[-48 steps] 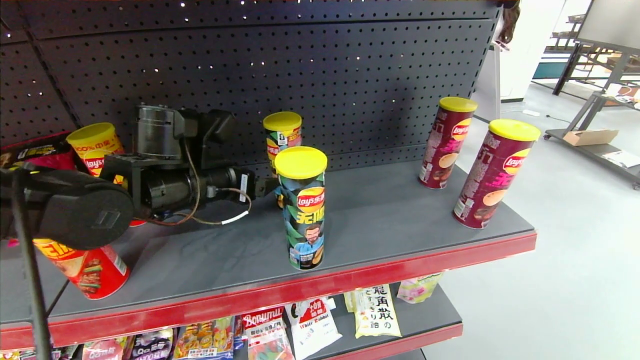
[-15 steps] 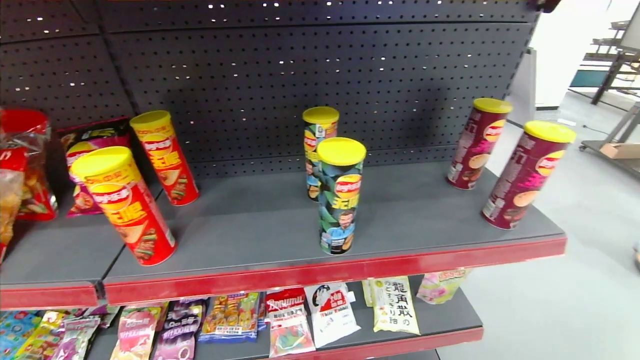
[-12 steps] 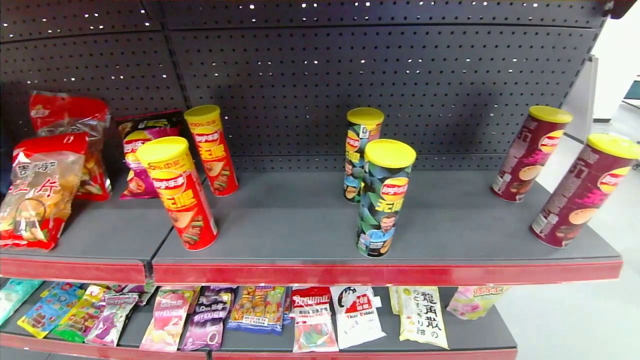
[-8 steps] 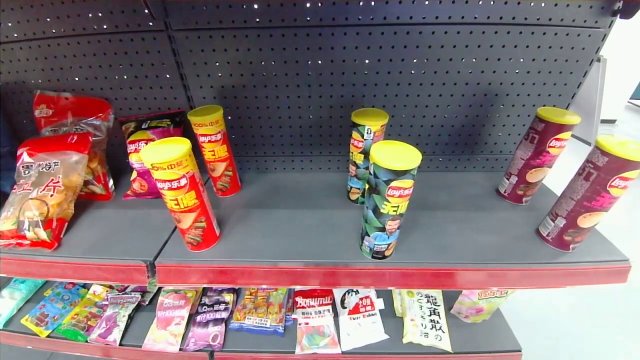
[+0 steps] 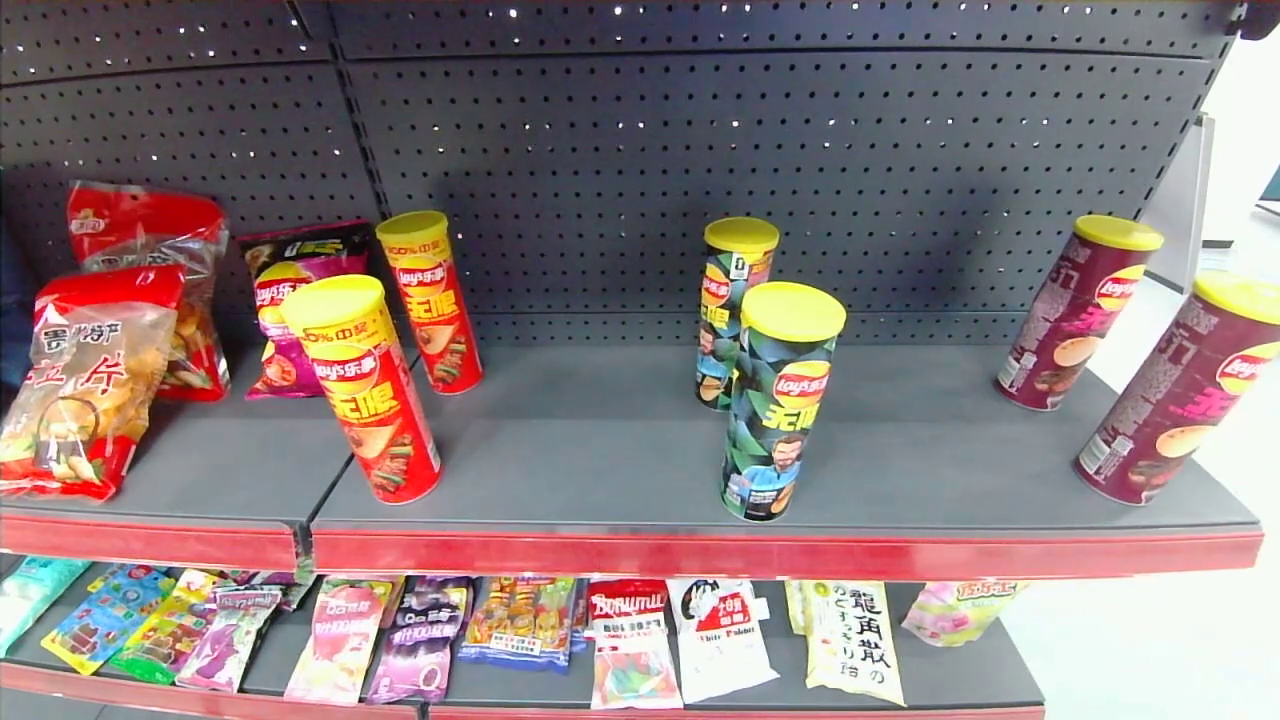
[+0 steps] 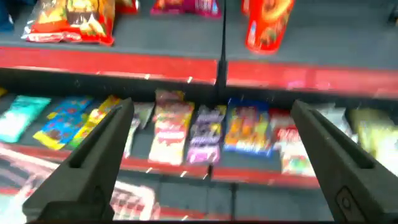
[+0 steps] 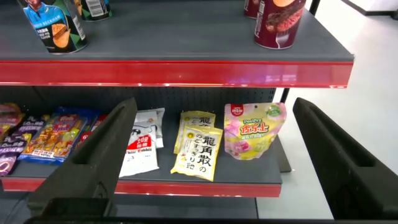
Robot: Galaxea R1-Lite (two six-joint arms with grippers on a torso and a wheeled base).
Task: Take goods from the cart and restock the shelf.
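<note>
Six cans (image 5: 782, 400) stand upright on the shelf (image 5: 600, 450), across the frame's middle. Left gripper (image 6: 211, 109) and right gripper (image 7: 216, 106) have jaws spread wide.

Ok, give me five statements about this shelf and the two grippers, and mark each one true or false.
1. The front teal can stands upright on the upper shelf. True.
2. The maroon cans stand at that shelf's left end. False: they stand at its right end; snack bags are at the left.
3. The left gripper holds a red can. False: its fingers are spread with nothing between them, and that can stands on the upper shelf.
4. The right gripper is open and empty. True.
5. Packets lie on the lower shelf. True.
</note>
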